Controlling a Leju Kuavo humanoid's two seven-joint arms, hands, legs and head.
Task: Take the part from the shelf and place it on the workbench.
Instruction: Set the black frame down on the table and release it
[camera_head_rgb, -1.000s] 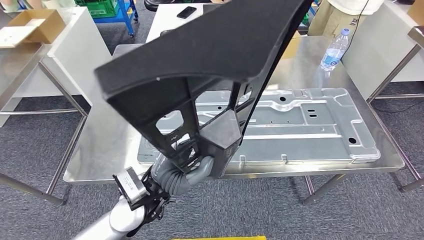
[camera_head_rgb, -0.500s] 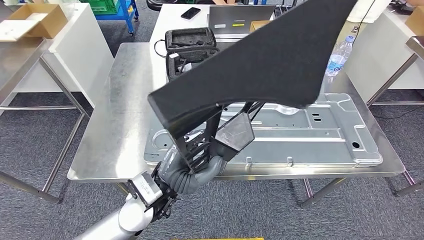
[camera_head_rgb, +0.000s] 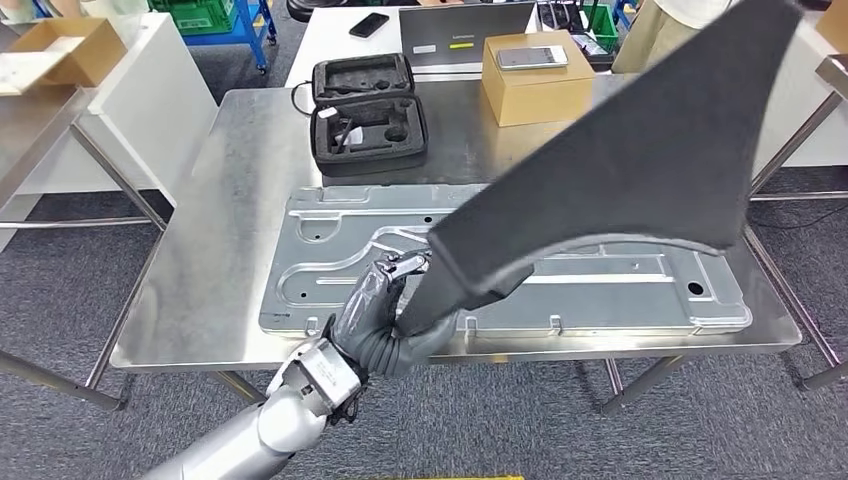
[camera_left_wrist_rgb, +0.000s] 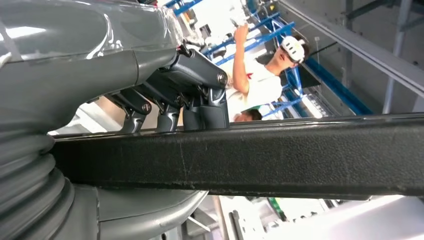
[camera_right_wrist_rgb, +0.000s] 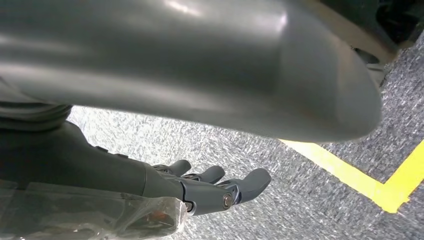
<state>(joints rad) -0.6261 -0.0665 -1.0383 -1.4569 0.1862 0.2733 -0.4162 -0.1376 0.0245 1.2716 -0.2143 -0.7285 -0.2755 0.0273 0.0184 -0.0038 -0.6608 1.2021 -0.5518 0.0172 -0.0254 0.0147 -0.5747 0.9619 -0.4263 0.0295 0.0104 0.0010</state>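
We have the surface (camera_head_rgb: 220, 250), a steel workbench, spread below us, and most of its near half carries a pressed metal panel (camera_head_rgb: 340, 225). Above both hangs the part (camera_head_rgb: 640, 160), a broad black plastic piece that fans out toward two o'clock and narrows to a stem at seven o'clock. Our left hand (camera_head_rgb: 375, 320) grips that stem alone, fingers (camera_left_wrist_rgb: 200, 100) wrapped over its top edge and thumb beneath, as the left wrist view shows. Our right hand (camera_right_wrist_rgb: 215, 187) hangs over the carpet with fingers loosely apart, holding nothing.

The main risk, we judge, is leverage: so much mass sits far from the grip that the part could twist or slip as we lower it. Its wide end reaches past the surface edge at three o'clock, so a careless descent might leave it overhanging. At eleven o'clock an open foam case (camera_head_rgb: 365, 125) and at one o'clock a cardboard box (camera_head_rgb: 535, 75) bearing a phone (camera_head_rgb: 530, 57) could be swept if the part swings.
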